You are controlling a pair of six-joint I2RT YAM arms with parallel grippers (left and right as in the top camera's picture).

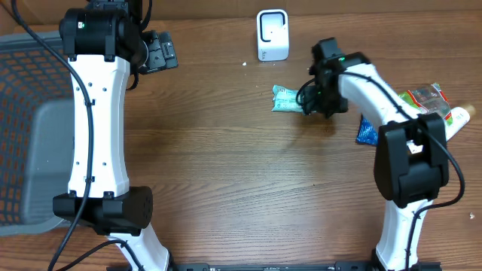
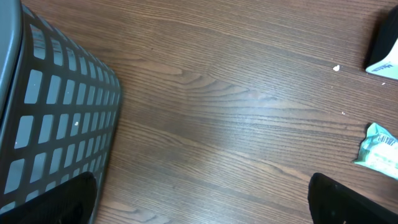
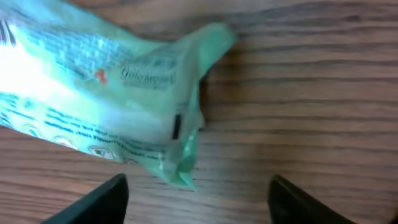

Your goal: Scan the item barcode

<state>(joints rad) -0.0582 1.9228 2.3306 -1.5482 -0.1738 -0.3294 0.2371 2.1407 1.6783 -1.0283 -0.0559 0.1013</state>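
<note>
**Wood table, green packet loose under the right claw**

Wood-grain table (image 1: 226,173) carries a grey mesh basket (image 1: 22,128) at its left edge. The left gripper (image 2: 199,205) hangs near the basket, fingers spread wide over bare wood. A white scanner (image 1: 272,35) stands at the far edge. The green packet (image 1: 286,98) lies flat near the scanner, apart from it. The right gripper (image 3: 202,199) is at the packet's end, fingers wide and not clamped on it.

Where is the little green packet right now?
Overhead, the green packet lies right of centre, near the white scanner, beside the right end effector.
</note>
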